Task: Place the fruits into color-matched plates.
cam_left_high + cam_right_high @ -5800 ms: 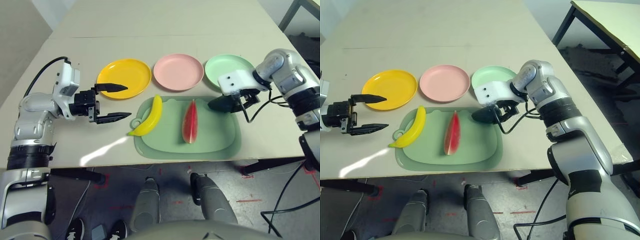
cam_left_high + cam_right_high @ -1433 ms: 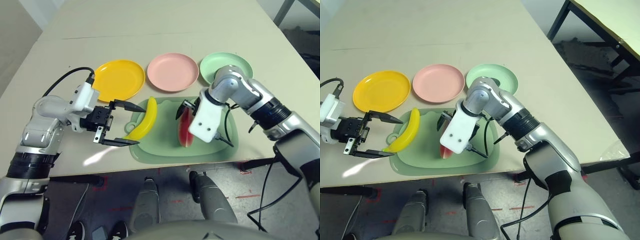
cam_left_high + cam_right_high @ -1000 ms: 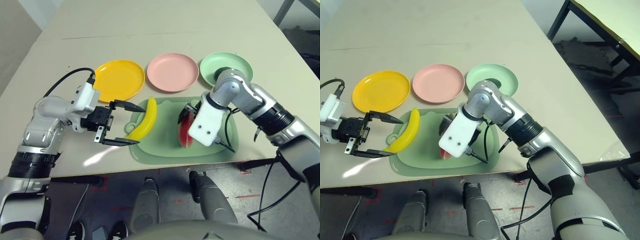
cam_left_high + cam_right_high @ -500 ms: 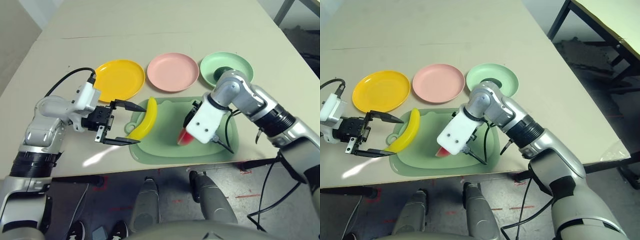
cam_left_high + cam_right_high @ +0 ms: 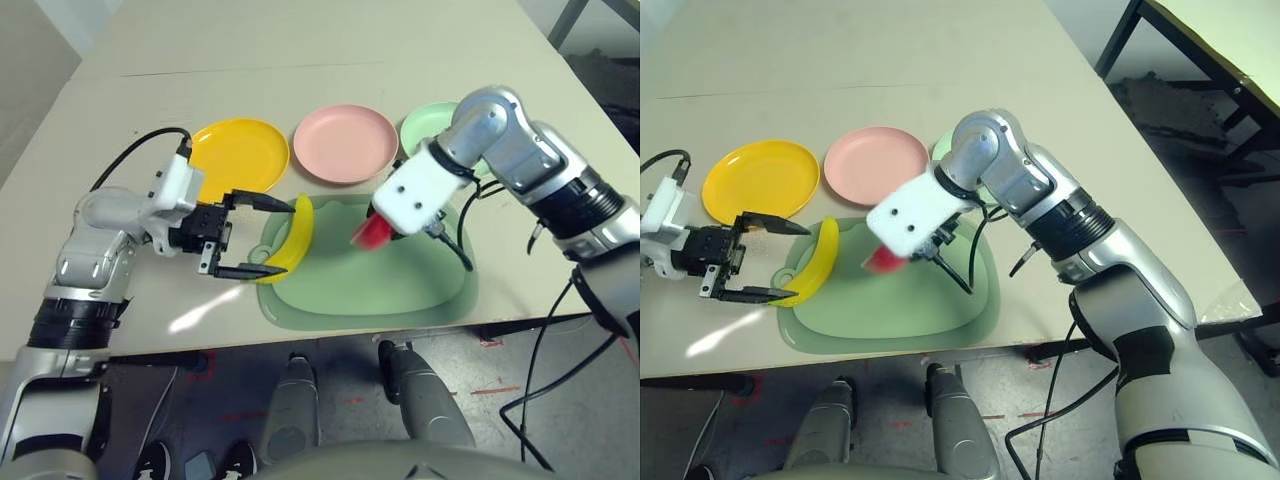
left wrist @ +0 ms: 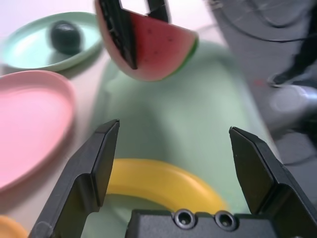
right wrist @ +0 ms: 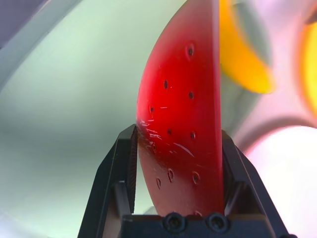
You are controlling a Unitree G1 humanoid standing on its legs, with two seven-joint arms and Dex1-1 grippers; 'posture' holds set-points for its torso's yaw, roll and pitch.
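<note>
The watermelon (image 7: pixel 183 114) has risen off the mat (image 5: pixel 380 290), clamped between the right gripper's (image 7: pixel 179 130) fingers. The left gripper (image 6: pixel 174 130) stands wide around the banana (image 5: pixel 295 240), which lies at the mat's edge. Bare mat spreads between banana and lifted wedge; the yellow plate (image 5: pixel 240 158) and pink plate (image 5: pixel 345 144) are empty. The left wrist view shows the avocado (image 6: pixel 65 37) on the green plate (image 6: pixel 29 55), which the right arm partly covers in the eye views.

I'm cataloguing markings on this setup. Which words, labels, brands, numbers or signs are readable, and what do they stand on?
None that I can read: no text shows on the plates, the mat, the banana or the watermelon wedge.
</note>
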